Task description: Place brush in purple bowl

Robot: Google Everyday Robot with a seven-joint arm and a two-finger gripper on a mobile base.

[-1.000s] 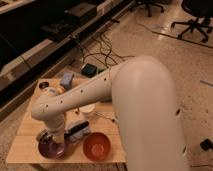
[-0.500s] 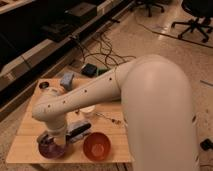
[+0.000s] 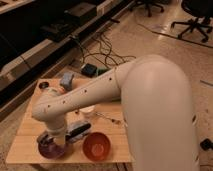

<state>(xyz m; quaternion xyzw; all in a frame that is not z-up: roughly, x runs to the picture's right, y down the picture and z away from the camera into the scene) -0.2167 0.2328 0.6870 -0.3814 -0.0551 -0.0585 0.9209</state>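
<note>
Purple bowl (image 3: 50,148) beneath gripper (image 3: 50,138), table-edge (image 3: 30,160).

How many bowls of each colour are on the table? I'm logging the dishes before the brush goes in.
Purple bowl: 1, front left, under the gripper
Orange bowl: 1, to the right of the purple one
Total: 2 bowls

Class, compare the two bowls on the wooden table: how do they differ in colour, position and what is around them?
The purple bowl sits at the table's front left; the orange bowl sits to its right. The gripper hangs over the purple bowl and partly hides it; the orange bowl is fully visible, with nothing seen inside. Both are round, shallow and similar in width.
</note>
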